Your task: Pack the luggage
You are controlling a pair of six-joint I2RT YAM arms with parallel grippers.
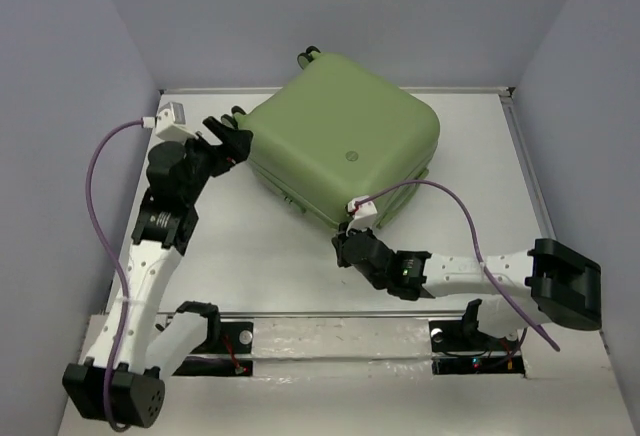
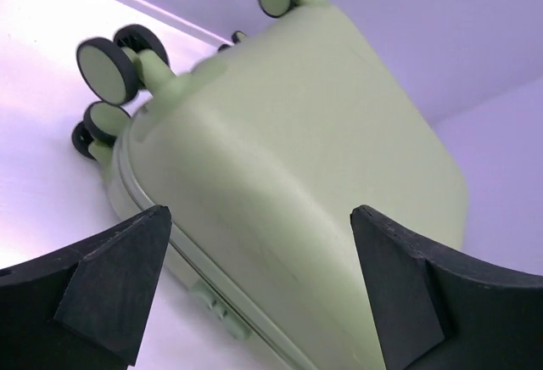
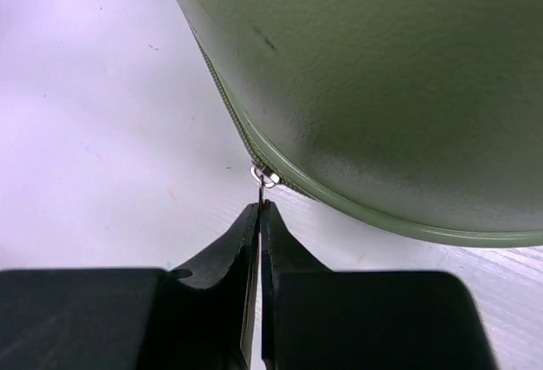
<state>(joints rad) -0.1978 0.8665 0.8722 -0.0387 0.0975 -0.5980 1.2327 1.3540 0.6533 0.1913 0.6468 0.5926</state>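
The light-green luggage (image 1: 340, 141) lies closed on the white table at the back centre, wheels (image 1: 308, 55) pointing away. My left gripper (image 1: 232, 141) is open at its left corner, the shell (image 2: 297, 175) filling the gap between the spread fingers (image 2: 110, 277); I cannot tell if they touch it. My right gripper (image 1: 343, 247) is at the case's near edge, shut on the thin metal zipper pull (image 3: 264, 185) that hangs from the zipper (image 3: 229, 103) running round the shell (image 3: 382, 73).
A green latch (image 2: 216, 306) sits on the case's lower seam in the left wrist view. Grey walls close in the table on three sides. A metal rail (image 1: 340, 341) with the arm bases runs along the near edge.
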